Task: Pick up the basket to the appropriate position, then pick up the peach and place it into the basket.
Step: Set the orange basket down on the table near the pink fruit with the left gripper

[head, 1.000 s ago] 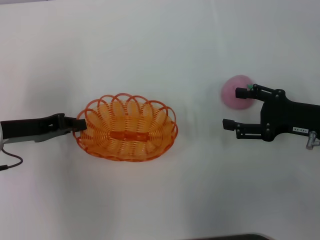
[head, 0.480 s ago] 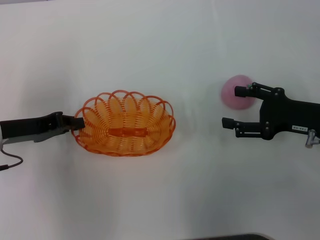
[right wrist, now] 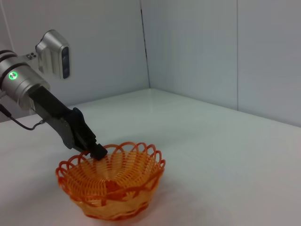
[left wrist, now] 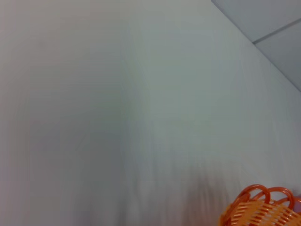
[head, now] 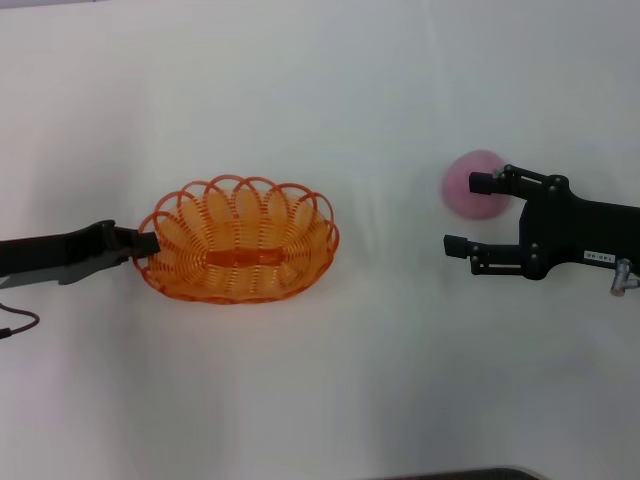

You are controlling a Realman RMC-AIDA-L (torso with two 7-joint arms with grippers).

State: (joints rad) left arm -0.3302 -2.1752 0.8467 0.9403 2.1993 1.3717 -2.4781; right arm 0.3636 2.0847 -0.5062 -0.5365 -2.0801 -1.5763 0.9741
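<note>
The orange basket is left of centre, and my left gripper is shut on its left rim. The right wrist view shows the same grip, with the left gripper on the rim of the basket. A corner of the basket shows in the left wrist view. I cannot tell whether the basket is off the table. The pink peach sits at the right. My right gripper is open beside it, with its far finger over the peach's right side and not closed on it.
The white table runs to grey walls behind it, seen in the right wrist view. A dark edge shows at the table's front. A cable hangs from my left arm.
My left gripper has pulled the basket to the left and a little farther from me. My right gripper and the peach have stayed in place.
</note>
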